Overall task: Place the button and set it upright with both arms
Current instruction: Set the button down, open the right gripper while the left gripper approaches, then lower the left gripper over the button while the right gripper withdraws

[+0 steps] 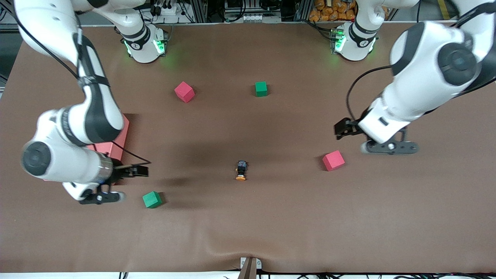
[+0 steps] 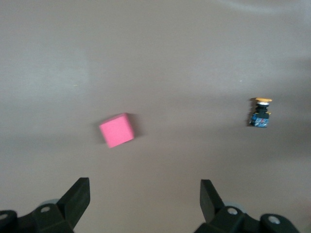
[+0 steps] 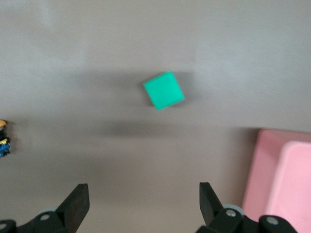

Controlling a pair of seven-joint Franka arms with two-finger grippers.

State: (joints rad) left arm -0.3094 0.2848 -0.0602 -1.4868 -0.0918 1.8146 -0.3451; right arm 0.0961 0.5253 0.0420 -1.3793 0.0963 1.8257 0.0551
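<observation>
Beside right hand (image 3: 141,201): pink bin (image 3: 284,182) (half-hidden frontally)

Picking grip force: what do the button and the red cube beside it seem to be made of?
Button: likely hard plastic, with a smooth orange cap and a dark body; it lies on its side. Red cube: probably foam, with matte, even colour, no shine and slightly soft edges. Neither can be confirmed from looks alone.

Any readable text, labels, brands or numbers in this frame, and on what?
None can be read.
Arm bases: small dark marks, too small to read.
Button: blue patch on its body, blurred.
Cubes: plain faces.
</observation>
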